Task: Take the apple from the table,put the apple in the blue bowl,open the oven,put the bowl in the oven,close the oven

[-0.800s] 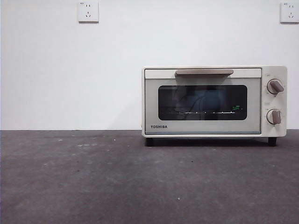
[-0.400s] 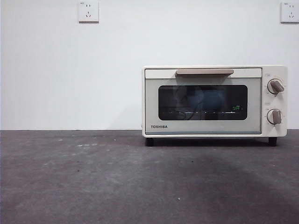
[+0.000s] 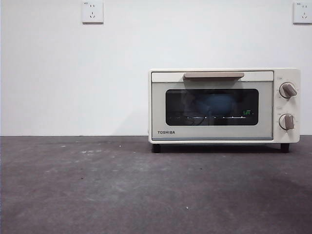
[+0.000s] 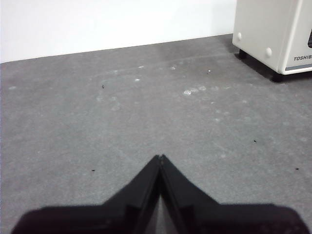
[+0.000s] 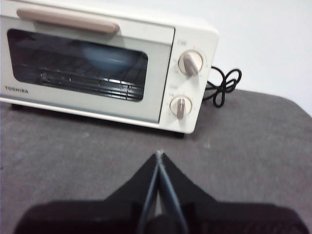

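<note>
The cream-white oven (image 3: 224, 106) stands on the dark grey table (image 3: 97, 185) at the right, its glass door closed under the beige bar handle (image 3: 213, 75). Through the glass a dim shape of the blue bowl (image 3: 214, 103) shows on the rack; it also appears faintly in the right wrist view as the blue bowl (image 5: 105, 56). The apple is hidden. My right gripper (image 5: 159, 155) is shut and empty, hovering over the table in front of the oven (image 5: 107, 63). My left gripper (image 4: 160, 157) is shut and empty over bare table, with the oven's corner (image 4: 273, 34) off to one side.
A black power cord (image 5: 222, 87) lies coiled on the table beside the oven's knob side. Two knobs (image 3: 287, 90) sit on the oven's right panel. A white wall with two sockets (image 3: 92, 12) rises behind the table.
The reflection in the oven's glass has shifted slightly and the blue bowl now shows more plainly. The oven has not moved.
</note>
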You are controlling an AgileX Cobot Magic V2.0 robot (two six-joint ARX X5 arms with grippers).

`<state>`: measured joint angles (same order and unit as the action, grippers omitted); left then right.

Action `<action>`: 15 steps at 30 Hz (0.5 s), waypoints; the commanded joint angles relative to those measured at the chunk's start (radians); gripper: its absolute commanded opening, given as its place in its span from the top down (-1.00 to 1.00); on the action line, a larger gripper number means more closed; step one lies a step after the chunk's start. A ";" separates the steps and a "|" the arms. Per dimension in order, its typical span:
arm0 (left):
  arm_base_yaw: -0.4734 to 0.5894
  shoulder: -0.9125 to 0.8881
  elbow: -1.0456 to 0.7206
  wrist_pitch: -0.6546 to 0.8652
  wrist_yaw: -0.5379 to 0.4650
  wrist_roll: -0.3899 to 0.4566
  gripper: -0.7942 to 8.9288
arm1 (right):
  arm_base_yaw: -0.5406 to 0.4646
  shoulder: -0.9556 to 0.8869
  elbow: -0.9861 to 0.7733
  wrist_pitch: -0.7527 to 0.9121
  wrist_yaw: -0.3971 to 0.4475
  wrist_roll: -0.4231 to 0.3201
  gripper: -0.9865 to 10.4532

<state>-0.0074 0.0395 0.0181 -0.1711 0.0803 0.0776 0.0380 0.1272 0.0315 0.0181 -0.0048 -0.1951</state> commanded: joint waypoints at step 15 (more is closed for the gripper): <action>0.003 0.008 -0.010 0.008 -0.002 -0.004 0.84 | -0.002 -0.120 -0.018 -0.206 0.090 0.096 0.83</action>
<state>-0.0074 0.0460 0.0181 -0.1707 0.0803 0.0776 0.0380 0.0093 0.0238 -0.1886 0.0818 -0.1139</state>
